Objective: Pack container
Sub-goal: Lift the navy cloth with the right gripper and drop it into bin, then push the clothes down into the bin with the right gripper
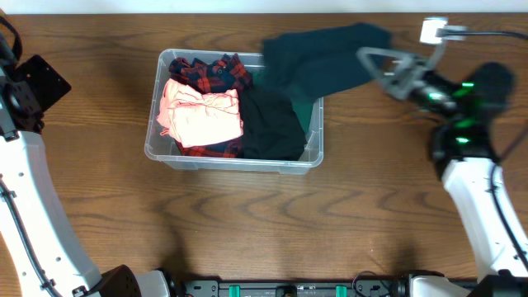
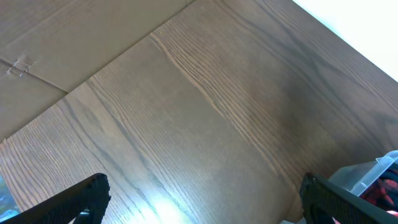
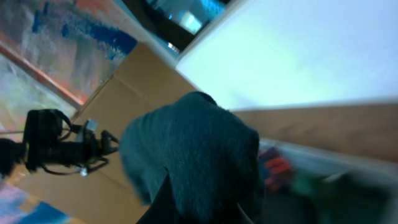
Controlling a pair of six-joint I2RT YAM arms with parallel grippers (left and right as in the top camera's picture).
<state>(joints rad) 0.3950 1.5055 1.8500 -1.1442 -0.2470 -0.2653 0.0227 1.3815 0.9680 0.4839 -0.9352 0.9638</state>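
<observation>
The clear plastic container sits on the wooden table, holding a red plaid cloth, a folded pink garment and a black garment. My right gripper is shut on a dark teal garment and holds it above the container's back right corner. In the right wrist view the teal garment covers the fingers. My left gripper is open and empty over bare table at the far left; a corner of the container shows beside it.
A white piece with a cable is part of my right gripper. A cardboard sheet lies beyond the table's left edge. The black device in the right wrist view is my left gripper.
</observation>
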